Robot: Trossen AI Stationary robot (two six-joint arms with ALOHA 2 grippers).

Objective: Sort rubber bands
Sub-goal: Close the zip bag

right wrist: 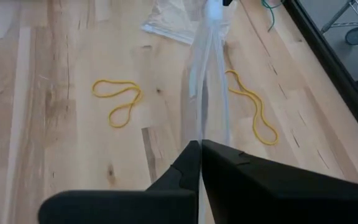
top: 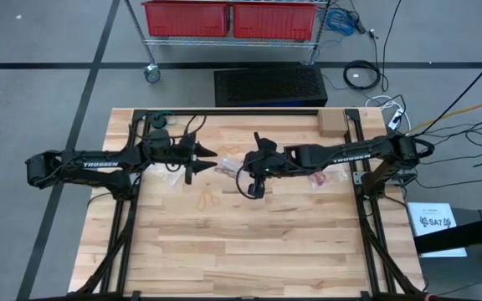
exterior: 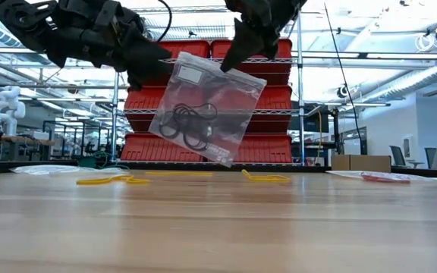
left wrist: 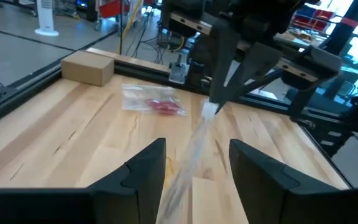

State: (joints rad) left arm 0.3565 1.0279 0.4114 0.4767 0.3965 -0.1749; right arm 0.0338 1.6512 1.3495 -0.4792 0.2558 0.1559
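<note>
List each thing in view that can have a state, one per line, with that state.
Right gripper: shut on the clear bag, holding it above the table.
Clear bag: hanging, black rubber bands inside.
Left gripper: open, fingers either side of the bag's upper corner.
Yellow rubber bands: loose on the table.
Bag with red bands: lying flat on the table.
Cardboard box: closed, at the table's edge.

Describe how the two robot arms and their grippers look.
Both arms are dark, jointed and slim, each lettered TROSSEN in white along a link. Black cables loop off them. The left gripper and right gripper each end in two dark, wedge-shaped tapering fingers.
</note>
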